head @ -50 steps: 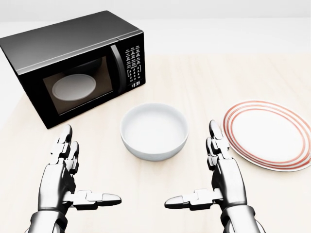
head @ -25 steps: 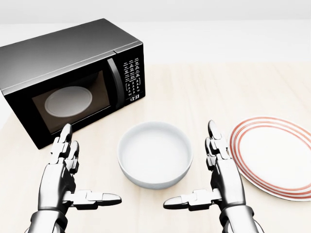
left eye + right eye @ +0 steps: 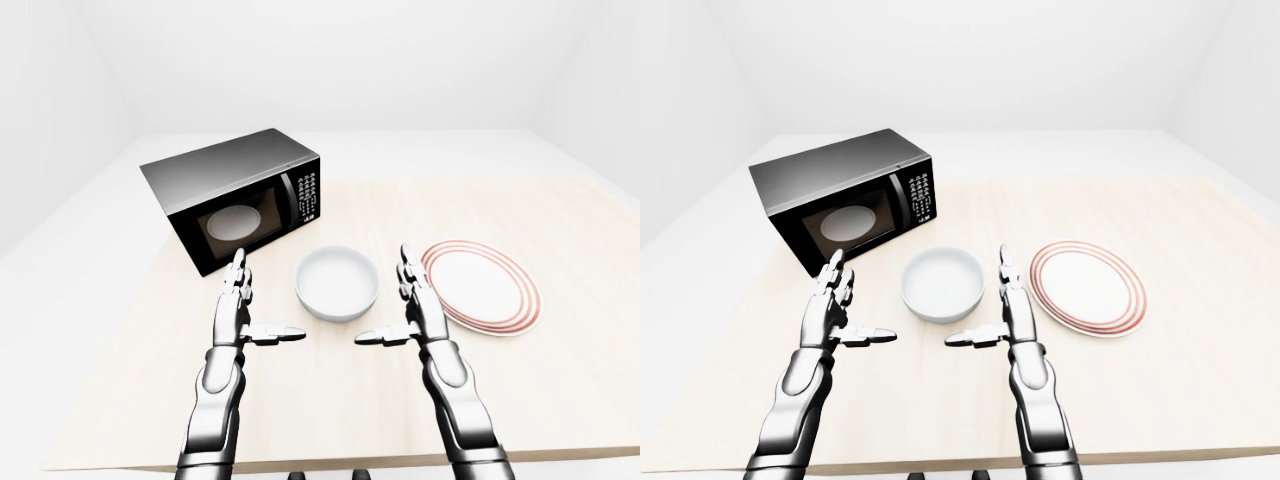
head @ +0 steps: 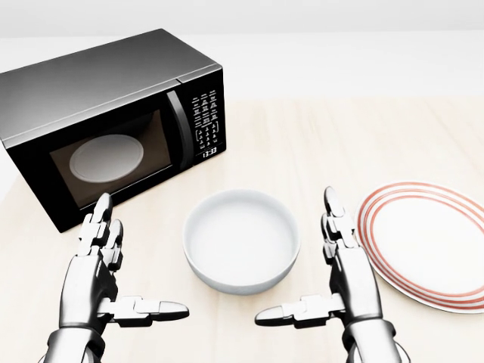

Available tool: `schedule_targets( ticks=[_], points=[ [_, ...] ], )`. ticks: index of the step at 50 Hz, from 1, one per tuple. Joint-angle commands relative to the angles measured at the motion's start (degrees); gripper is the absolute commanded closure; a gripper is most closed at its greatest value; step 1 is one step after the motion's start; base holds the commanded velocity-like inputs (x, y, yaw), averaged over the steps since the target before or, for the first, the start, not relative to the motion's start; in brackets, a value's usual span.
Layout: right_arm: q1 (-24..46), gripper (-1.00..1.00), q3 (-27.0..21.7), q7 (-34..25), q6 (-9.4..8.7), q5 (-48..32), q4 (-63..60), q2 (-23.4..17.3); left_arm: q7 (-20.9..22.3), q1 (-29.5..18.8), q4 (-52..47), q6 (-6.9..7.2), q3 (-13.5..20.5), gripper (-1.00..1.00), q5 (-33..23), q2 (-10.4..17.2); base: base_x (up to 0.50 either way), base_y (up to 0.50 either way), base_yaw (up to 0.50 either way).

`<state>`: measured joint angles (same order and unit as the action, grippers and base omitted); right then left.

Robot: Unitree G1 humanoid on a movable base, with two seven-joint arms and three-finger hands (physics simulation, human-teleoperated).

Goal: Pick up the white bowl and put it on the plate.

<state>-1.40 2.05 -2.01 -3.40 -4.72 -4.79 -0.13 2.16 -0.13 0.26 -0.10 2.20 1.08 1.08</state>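
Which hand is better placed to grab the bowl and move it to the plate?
Probably the right hand. Both open hands flank the bowl without touching it, about equally near, but the plate lies at the right of the head view, on the right hand's side. The left hand would have to cross over.

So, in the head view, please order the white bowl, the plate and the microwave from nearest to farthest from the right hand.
1. White bowl, just left of the right hand.
2. Plate, to its right; nearly as close as the bowl.
3. Microwave, far away at the upper left.
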Motion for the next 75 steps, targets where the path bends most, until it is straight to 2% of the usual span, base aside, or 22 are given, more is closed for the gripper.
schedule_targets(
  ticks=[1,11,16,26,27,28,37,49,68,75],
  points=[
    [0.2,-1.00,-0.1,0.5,-0.03,-3.3,-0.2,-0.6,0.0,0.0,0.0,0.00,0.0,-1.00,0.0,0.0,0.00,0.00,0.00],
    [1.3,-1.00,0.5,1.3,0.77,-16.3,0.2,-2.2,0.0,0.0,0.0,0.00,0.0,-1.00,0.0,0.0,0.00,0.00,0.00],
    [2.7,-1.00,0.3,0.0,-0.07,-21.7,0.5,-2.7,0.0,0.0,0.0,0.00,0.0,-1.00,0.0,0.0,0.00,0.00,0.00],
    [4.4,-1.00,0.0,-2.5,-0.04,-28.8,2.9,-3.5,0.0,0.0,0.0,0.00,0.0,-1.00,0.0,0.0,0.00,0.00,0.00],
    [8.7,-1.00,4.1,-6.6,-1.60,-44.2,2.2,-7.6,0.0,0.0,0.0,0.00,0.0,-1.00,0.0,0.0,0.00,0.00,0.00],
    [9.1,-1.00,3.5,-7.4,-1.60,-46.2,2.5,-7.0,0.0,0.0,0.0,0.00,0.0,-1.00,0.0,0.0,0.00,0.00,0.00],
    [9.7,-1.00,1.4,-9.0,-1.33,-50.5,3.1,-4.7,0.0,0.0,0.0,0.00,0.0,-1.00,0.0,0.0,0.00,0.00,0.00],
    [10.8,-1.00,1.8,-11.1,-1.49,-53.4,2.4,-4.1,0.0,0.0,0.0,0.00,0.0,-1.00,0.0,0.0,0.00,0.00,0.00],
    [11.9,-1.00,3.5,-11.7,0.46,-56.8,5.9,-3.4,0.0,0.0,0.0,0.00,0.0,-1.00,0.0,0.0,0.00,0.00,0.00],
    [12.2,-1.00,4.6,-13.8,0.26,-58.9,5.8,-2.7,0.0,0.0,0.0,0.00,0.0,-1.00,0.0,0.0,0.00,0.00,0.00]
  ],
)
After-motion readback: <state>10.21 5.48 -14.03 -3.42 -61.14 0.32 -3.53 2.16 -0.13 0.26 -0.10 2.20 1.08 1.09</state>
